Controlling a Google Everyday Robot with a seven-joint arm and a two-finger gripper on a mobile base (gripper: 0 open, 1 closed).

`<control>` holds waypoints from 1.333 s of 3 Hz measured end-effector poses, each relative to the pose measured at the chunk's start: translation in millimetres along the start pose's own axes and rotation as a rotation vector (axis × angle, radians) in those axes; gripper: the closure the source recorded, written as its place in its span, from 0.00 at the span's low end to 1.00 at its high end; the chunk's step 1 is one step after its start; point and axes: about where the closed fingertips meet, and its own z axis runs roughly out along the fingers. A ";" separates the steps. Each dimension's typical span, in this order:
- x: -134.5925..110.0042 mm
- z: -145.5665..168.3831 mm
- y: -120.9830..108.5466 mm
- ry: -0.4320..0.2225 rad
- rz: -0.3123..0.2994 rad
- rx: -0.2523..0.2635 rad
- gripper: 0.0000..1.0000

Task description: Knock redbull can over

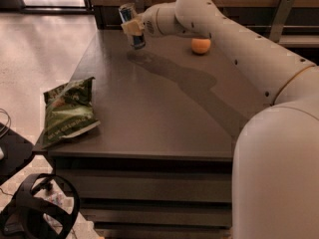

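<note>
The redbull can, slim, blue and silver, is at the far left of the table, tilted with its top leaning left. It seems lifted off the tabletop, with its shadow on the surface just below. My gripper is shut around the can's middle, and the white arm reaches in from the right. An orange fruit sits on the table to the right of the can, behind the arm.
A green chip bag lies at the table's front left edge. A wall with metal brackets runs behind the table. A black looped strap lies on the floor at lower left.
</note>
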 end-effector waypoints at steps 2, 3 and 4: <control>12.4 -21.4 8.6 0.198 -0.071 -0.016 1.00; 21.6 -27.1 15.4 0.313 -0.112 -0.025 1.00; 29.9 -27.6 20.8 0.434 -0.172 -0.026 1.00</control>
